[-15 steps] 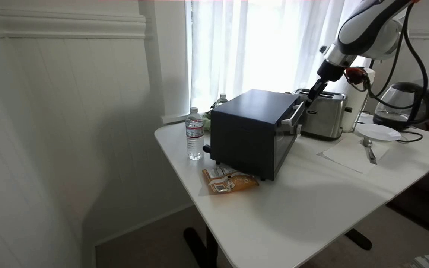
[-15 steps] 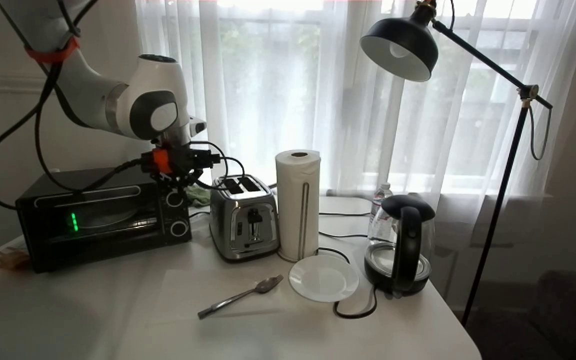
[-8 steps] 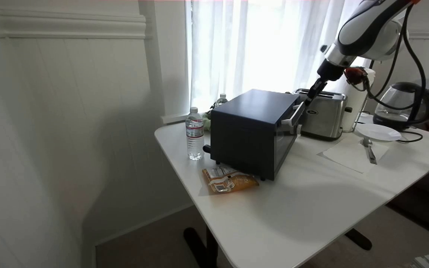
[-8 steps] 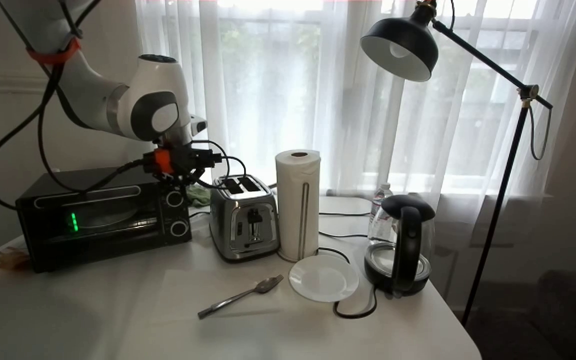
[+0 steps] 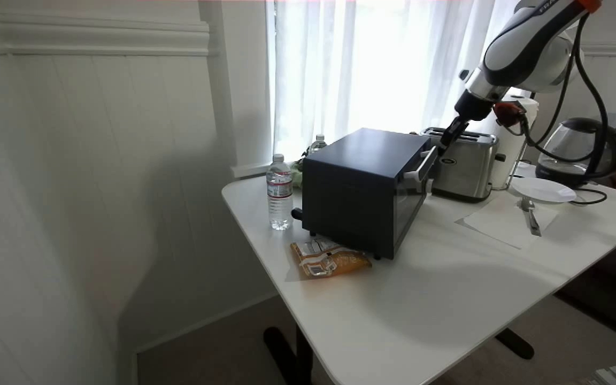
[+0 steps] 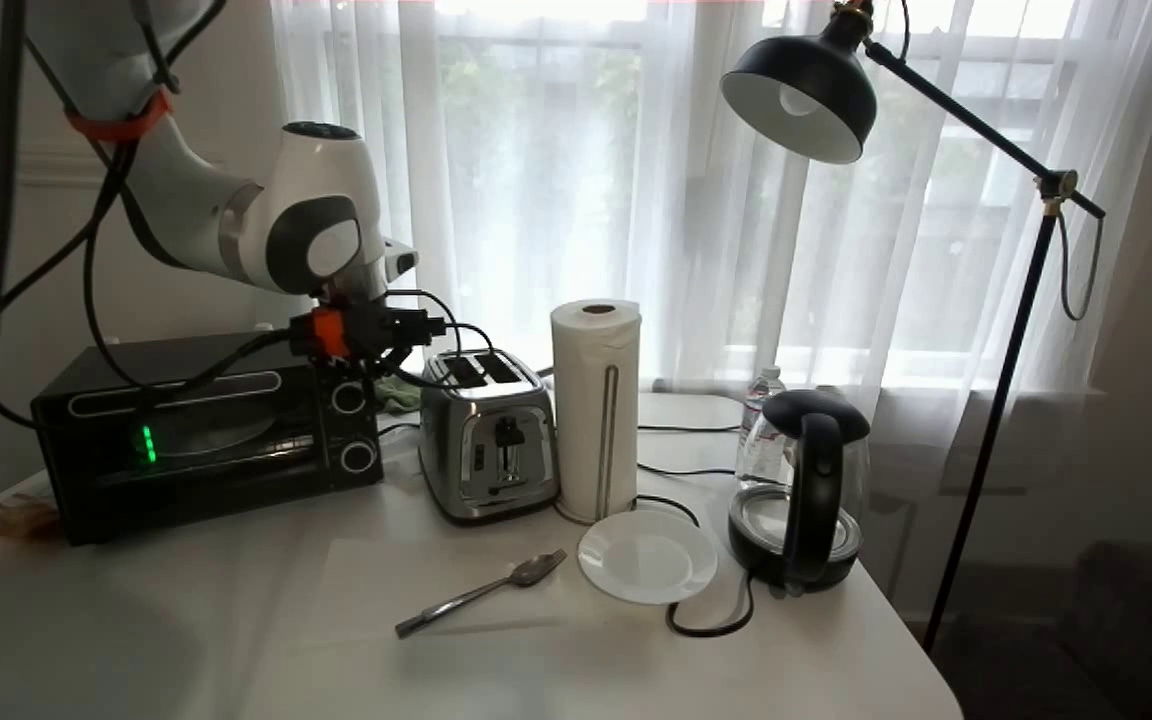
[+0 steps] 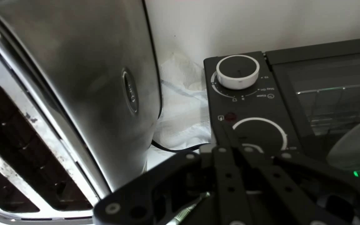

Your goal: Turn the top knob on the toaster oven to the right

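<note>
The toaster oven is a black box on the table; its glass door and control panel show in an exterior view. Its top knob sits above a lower knob. The wrist view seems flipped: the lower knob is at the top, and the top knob is partly hidden behind my fingers. My gripper is shut, with the fingers together. The fingertips overlap the left edge of the top knob's white ring in the wrist view; whether they touch it, I cannot tell. An exterior view shows my gripper at the oven's front corner.
A silver slot toaster stands close beside the oven and my gripper. A paper towel roll, white plate, kettle and cutlery are farther along. An orange bag and water bottle lie on the oven's other side.
The arm's forearm has sunk slightly and shifted a little to the right in an exterior view. The hanging cables have swung with it. The gripper has barely moved.
</note>
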Robot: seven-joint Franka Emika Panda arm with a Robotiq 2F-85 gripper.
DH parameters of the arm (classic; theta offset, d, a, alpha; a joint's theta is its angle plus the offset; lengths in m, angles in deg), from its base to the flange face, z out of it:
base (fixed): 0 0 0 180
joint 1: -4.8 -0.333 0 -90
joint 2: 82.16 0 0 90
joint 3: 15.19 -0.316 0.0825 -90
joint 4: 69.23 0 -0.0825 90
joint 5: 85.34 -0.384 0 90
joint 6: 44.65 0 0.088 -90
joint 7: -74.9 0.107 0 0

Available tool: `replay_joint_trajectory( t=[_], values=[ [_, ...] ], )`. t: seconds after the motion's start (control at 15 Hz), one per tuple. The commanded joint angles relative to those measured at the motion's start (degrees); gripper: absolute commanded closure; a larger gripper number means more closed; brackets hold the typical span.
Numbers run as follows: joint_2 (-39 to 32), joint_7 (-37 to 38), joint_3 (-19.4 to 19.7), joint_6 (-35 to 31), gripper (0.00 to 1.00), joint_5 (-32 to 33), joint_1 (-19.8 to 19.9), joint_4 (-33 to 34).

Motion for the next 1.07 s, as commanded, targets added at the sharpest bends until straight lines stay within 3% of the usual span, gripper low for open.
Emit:
replay_joint_trajectory(
  t=[0.0,0.53,1.0],
  values=[
    [-0.33,-1.74,-3.39,-0.82,1.0,-2.52,1.9,0.65],
    [1.58,-6.06,-6.18,1.11,1.0,-6.33,3.28,0.09],
    [3.02,-7.49,-5.98,4.35,1.0,-8.32,2.38,-0.2]
  ],
)
